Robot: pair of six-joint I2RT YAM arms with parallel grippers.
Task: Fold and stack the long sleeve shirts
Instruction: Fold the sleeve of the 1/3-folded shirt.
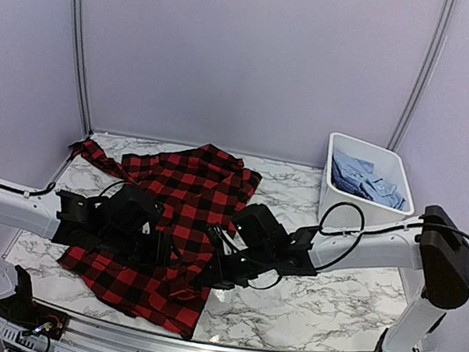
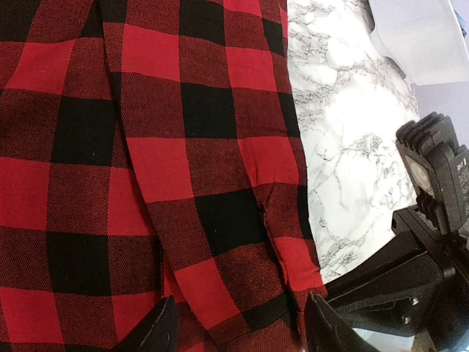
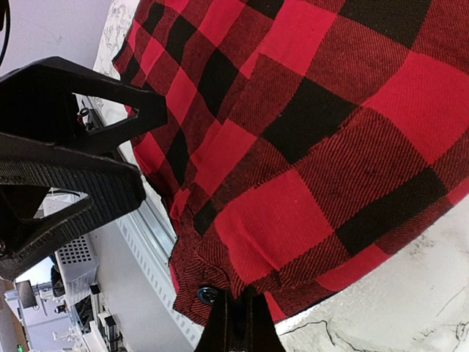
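Pinches buttoned cuff of soft red-and-black flannel shirt [image 1: 187, 195] with right pincer [image 3: 236, 314]; holds left pincer [image 2: 243, 324] wide over rumpled cloth on marble worktop [image 1: 331, 300].

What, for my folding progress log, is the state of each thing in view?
flannel shirt: unfolded, lying rumpled on the table.
light blue shirts: heaped in the white tub.
white tub: upright at the table's far right.
left claw: open, astride the flannel shirt.
right claw: shut, pinching the flannel shirt's cuff.
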